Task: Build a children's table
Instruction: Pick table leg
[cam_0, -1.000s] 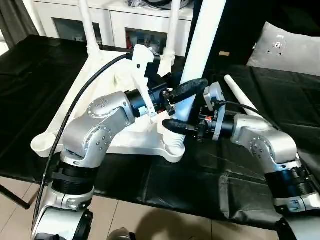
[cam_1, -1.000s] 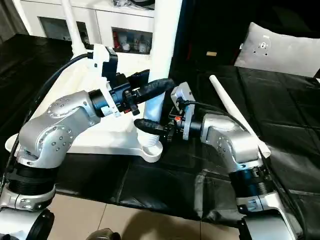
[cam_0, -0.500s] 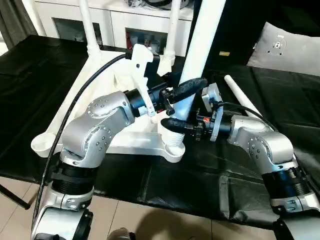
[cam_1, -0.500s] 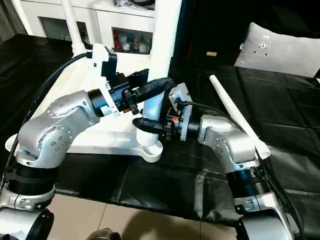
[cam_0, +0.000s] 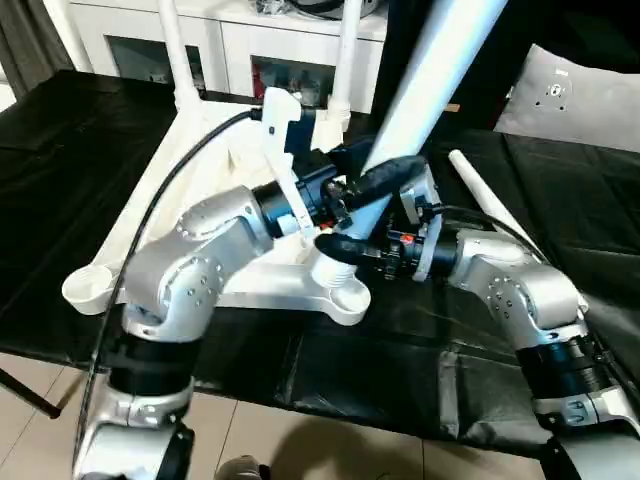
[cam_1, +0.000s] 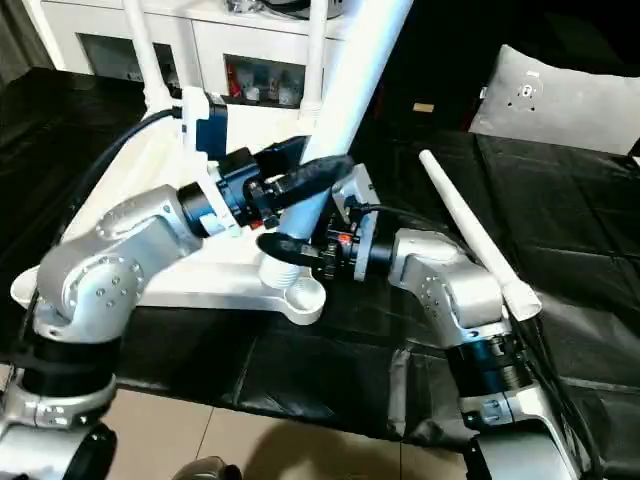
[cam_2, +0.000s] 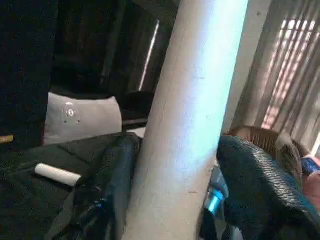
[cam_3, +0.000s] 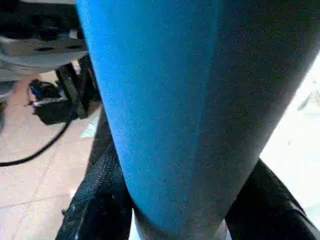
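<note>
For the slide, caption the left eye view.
Both grippers, left and right, clasp a tilted white leg above the upturned tabletop's corner socket.

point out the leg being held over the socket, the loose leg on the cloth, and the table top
held leg (cam_0: 430, 60), left eye view, upper shaft above the grippers
loose leg (cam_1: 470, 235), right eye view, middle of its shaft on the black cloth
table top (cam_0: 180, 160), left eye view, its left edge rail

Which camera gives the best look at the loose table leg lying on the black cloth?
The right eye view: the loose leg lies in full length beside the right arm. The left eye view shows its upper part, the rest hidden behind that arm. The left wrist view catches just one end.
</note>
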